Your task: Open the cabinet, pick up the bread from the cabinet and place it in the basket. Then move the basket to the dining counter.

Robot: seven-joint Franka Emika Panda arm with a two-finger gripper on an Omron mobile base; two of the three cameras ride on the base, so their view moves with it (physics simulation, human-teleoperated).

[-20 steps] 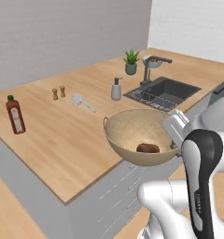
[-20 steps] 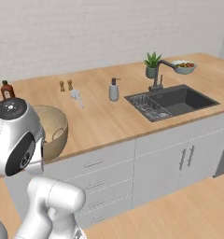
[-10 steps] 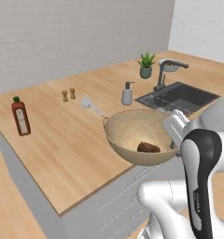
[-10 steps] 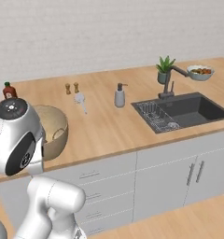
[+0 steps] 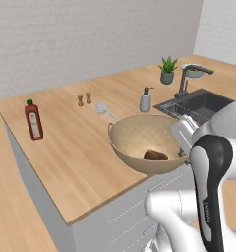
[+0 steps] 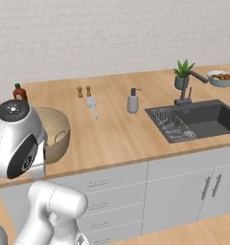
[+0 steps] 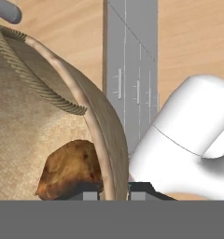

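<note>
Your gripper (image 7: 114, 190) is nearly closed on the rim of the basket (image 5: 134, 138): in the hand view one dark fingertip sits inside the wall and the other outside, with the woven rim pinched between them. Take the basket as your landmark.

The bread (image 7: 69, 170) lies inside the basket, on the speckled bottom, right against the wall that the claw holds. From the left base view you see the same brown chunk (image 5: 155, 155) low in the bowl on the side nearest the arm.

The basket itself sits over the near edge of the dining counter (image 5: 75, 152), with part of its belly hanging past the wood, above the grey drawers (image 7: 130, 70). You cannot tell from these views whether its bottom touches the wood or is just clear of it. In the right base view the basket (image 6: 57, 134) is half hidden behind the arm's round joint.

Behind the basket, away from the arm, lie a small white scoop (image 5: 104, 110) and two little shakers (image 5: 84, 99). A red sauce bottle (image 5: 34, 120) stands well apart from the basket toward the far end of the counter. On the basket's other side stand a soap dispenser (image 5: 146, 100), the dark sink (image 6: 198, 119) with its faucet (image 6: 189, 86), and a potted plant (image 5: 167, 70). Past the faucet sits a bowl of fruit (image 6: 221, 77).
</note>
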